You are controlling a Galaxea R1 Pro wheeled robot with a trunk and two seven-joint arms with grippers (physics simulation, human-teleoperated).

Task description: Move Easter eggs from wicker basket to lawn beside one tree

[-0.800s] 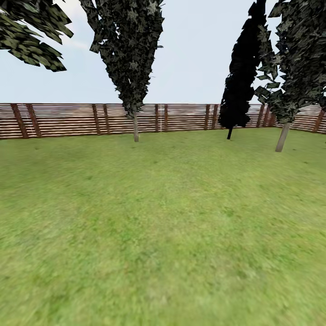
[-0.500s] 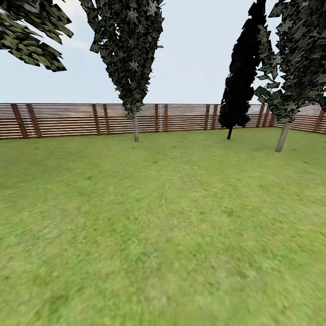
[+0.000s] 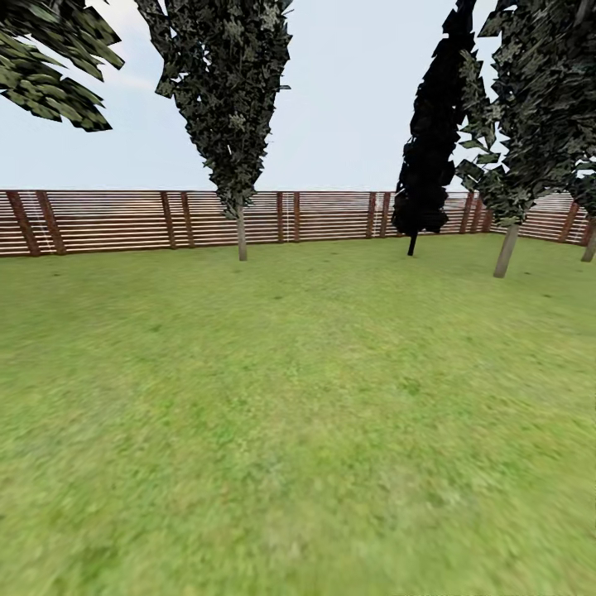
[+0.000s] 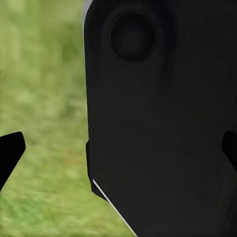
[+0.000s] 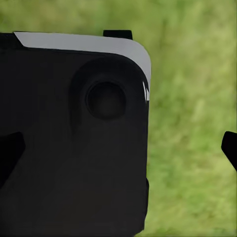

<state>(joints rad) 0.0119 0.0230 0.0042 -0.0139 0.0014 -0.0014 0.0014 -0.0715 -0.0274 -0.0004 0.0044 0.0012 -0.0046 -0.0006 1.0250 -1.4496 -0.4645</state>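
The lawn [image 3: 298, 430] fills the lower frame, fence [image 3: 331, 215] behind — the whole view has slid left since earlier, so the camera turned. A pale-trunked tree [image 3: 506, 248] stands right of centre. Both pincers [image 4: 118, 153] [image 5: 118, 153] sit spread — tips at the frame edges, holding nothing.

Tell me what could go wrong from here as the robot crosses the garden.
The head view holds lawn, fence and trees, so the robot may be heading away from the basket. The all-black tree stands close to the pale-trunked tree at the right, so the wrong one might get picked. Both wrist views face a dark robot body part, so they cannot help the search.
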